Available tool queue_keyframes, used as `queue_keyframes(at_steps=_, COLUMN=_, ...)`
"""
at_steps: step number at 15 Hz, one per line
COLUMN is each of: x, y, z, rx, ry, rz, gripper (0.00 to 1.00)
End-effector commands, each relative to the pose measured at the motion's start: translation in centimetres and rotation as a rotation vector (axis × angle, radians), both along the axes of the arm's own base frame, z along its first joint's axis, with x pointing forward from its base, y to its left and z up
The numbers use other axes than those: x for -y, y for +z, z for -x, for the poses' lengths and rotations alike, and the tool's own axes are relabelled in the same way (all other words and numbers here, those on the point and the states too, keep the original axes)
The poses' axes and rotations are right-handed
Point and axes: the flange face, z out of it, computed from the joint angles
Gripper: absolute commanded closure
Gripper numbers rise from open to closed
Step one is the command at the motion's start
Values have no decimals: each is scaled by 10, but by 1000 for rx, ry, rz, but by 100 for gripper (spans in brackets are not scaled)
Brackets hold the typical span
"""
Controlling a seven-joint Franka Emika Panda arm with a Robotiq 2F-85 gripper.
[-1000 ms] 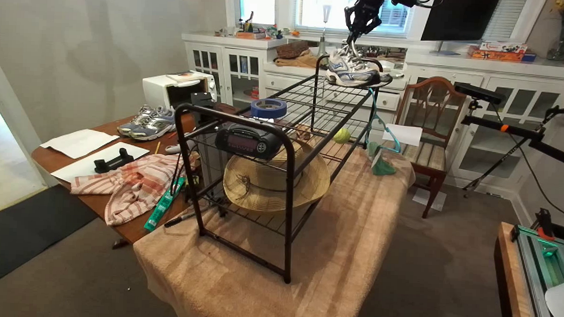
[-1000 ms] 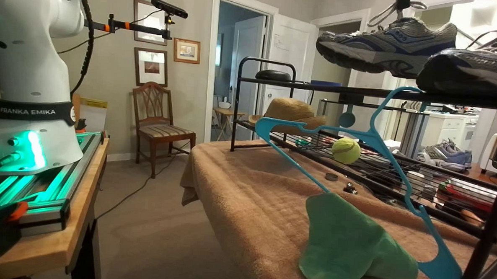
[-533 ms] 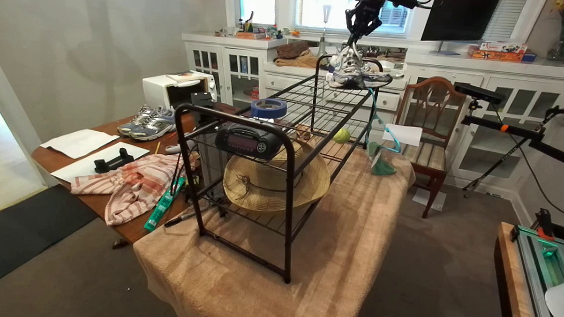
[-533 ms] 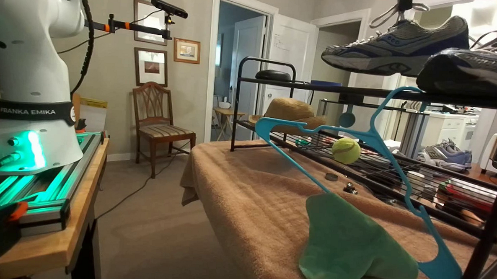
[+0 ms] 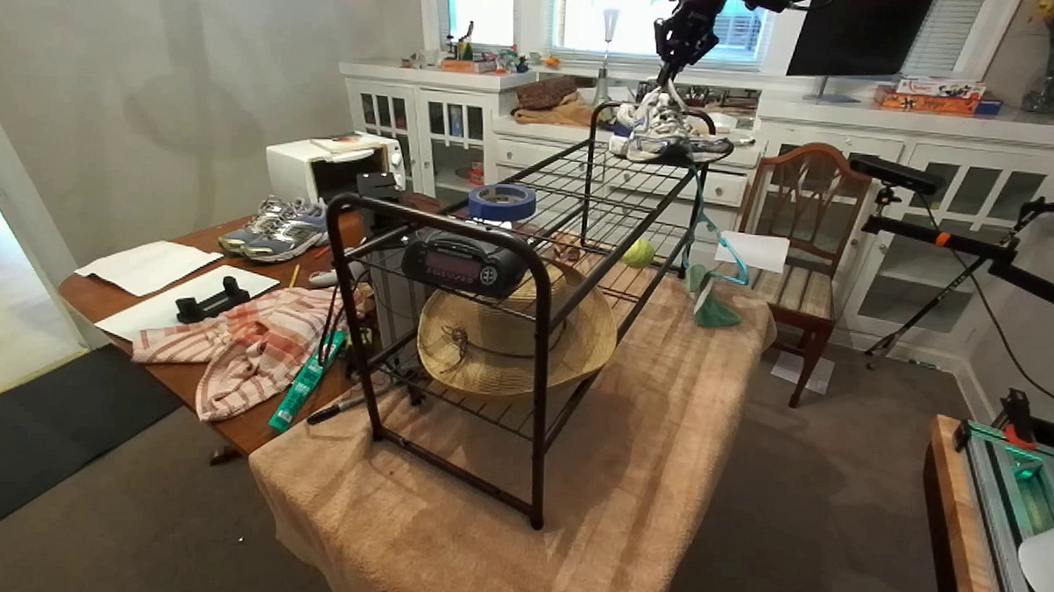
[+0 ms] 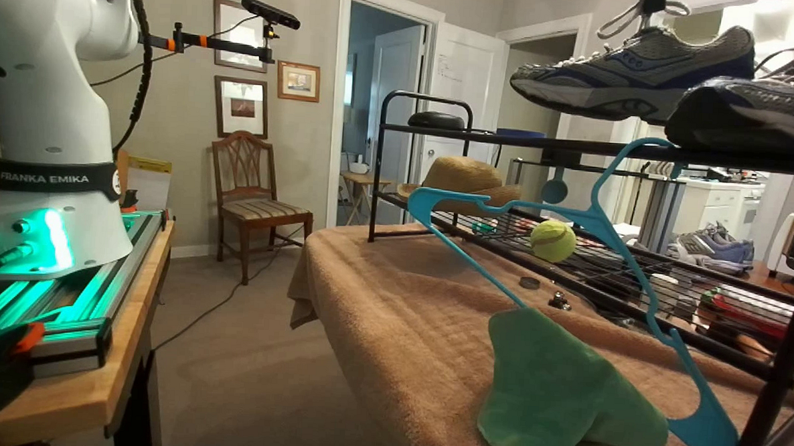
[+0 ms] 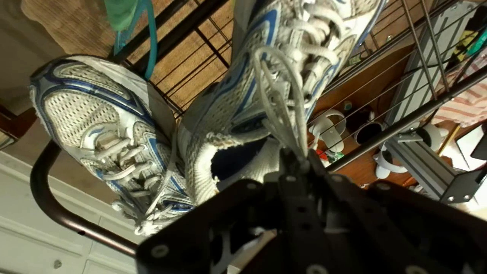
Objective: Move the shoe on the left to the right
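Over the black rack [image 5: 539,419], we see the shoe [image 6: 634,78] hanging just above the top shelf [image 6: 561,144], while the gripper [image 7: 299,158] pinches its laces [image 7: 295,131]. The toe points toward the end with the clock radio [image 5: 453,267], and the shoe's long side runs along the rack, almost flat. Just beside it sits another shoe [image 7: 95,110], toe turned a different way. We see a straw hat [image 5: 498,371] low in the rack and a tan towel [image 5: 654,414] under it. Farther off we see a wooden chair [image 5: 794,292], white cabinets [image 5: 519,149] and windows [image 5: 484,10]. We read FRANKA EMIKA on the band [image 6: 54,180] around the white robot arm [image 6: 46,114]. On a far door [image 6: 466,95], a paper's [image 6: 451,66] writing is too small to read.
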Motion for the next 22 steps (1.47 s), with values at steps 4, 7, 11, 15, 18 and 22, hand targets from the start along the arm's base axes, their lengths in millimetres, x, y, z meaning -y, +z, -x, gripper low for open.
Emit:
queue_keyframes(at_steps=4, x=-5, y=6, z=-4, rx=-28, ry=122, rz=-2, gripper=98)
queue_keyframes(at_steps=7, x=-2, y=8, z=-6, rx=-17, ry=96, rz=2, gripper=98)
queue_keyframes(at_steps=11, x=9, y=8, z=-9, rx=-17, ry=41, rz=-6, gripper=98)
queue_keyframes(at_steps=15, x=18, y=6, z=-15, rx=-16, ry=12, rz=-8, gripper=98)
queue_keyframes(at_steps=18, x=19, y=5, z=-22, rx=-14, ry=-29, rz=-19, gripper=98)
queue_keyframes(at_steps=22, x=22, y=0, z=-31, rx=-5, ry=-110, rz=-36, gripper=98)
